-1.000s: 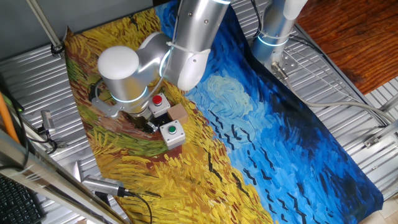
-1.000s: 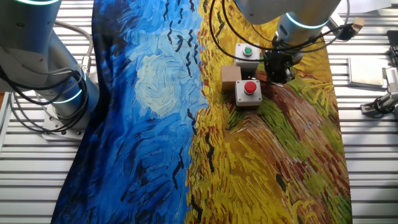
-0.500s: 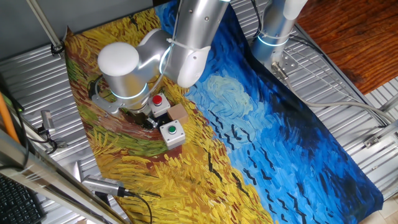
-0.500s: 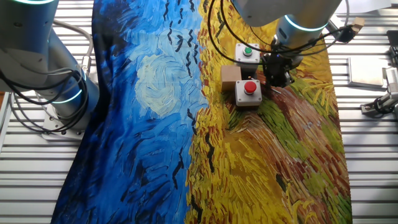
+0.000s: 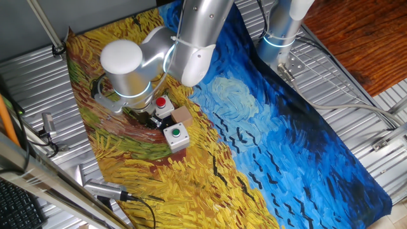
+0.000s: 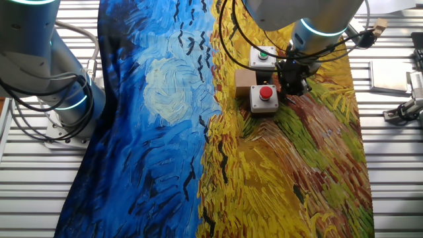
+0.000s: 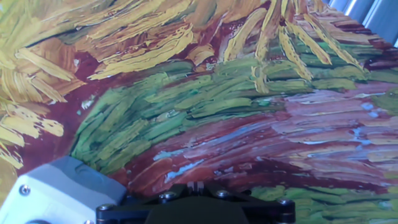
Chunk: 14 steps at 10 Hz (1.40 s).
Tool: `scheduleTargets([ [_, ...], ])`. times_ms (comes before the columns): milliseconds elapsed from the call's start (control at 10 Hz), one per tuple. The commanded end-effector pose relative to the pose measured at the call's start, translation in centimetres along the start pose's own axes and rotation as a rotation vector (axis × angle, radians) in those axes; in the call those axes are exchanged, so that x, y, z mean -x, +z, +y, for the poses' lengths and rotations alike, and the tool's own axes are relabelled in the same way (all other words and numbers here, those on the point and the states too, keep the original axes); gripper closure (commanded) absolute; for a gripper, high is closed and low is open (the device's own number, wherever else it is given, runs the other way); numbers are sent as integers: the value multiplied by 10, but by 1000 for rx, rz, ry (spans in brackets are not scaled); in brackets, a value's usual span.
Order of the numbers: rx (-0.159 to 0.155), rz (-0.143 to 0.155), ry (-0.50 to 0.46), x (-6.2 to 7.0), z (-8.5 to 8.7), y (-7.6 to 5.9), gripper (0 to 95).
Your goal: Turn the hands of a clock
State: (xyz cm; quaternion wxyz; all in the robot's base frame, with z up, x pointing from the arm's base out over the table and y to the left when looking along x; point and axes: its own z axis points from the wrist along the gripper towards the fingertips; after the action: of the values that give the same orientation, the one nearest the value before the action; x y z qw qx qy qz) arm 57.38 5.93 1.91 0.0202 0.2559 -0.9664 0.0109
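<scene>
Hand view gives us only the black base of the tool (image 7: 199, 208) along the bottom edge. Its fingers stay out of the picture, so we cannot tell how far apart they stand or whether they hold anything. A grey box corner (image 7: 59, 190) sits at the near left, on the painted cloth (image 7: 249, 106).

In the other fixed view, the tool (image 6: 291, 80) hangs low over the cloth, just right of the red-button box (image 6: 265, 98) and just near of the green-button box (image 6: 263, 57). Whether it touches either box we cannot tell. Against the picture from a second ago, the tool has edged a little to the near side, closer to the red-button box. The green-button box sits just as it did before. The red-button box and the brown block (image 6: 245, 82) to its left lie as they did.

In one fixed view, the tool (image 5: 144, 117) is mostly hidden under the arm's wrist (image 5: 127, 70), which has shifted slightly since then.

We cannot make out a clock in any view. Any lettering on the boxes is too small for us to read.

The cloth covers the ribbed metal desk (image 6: 390, 165). A second arm's base (image 6: 59, 86) stands at the far left.
</scene>
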Motion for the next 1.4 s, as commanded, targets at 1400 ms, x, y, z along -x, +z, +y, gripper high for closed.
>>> scheduleTargets([
  [1400, 17, -22, 1, 4, 3, 2, 950],
])
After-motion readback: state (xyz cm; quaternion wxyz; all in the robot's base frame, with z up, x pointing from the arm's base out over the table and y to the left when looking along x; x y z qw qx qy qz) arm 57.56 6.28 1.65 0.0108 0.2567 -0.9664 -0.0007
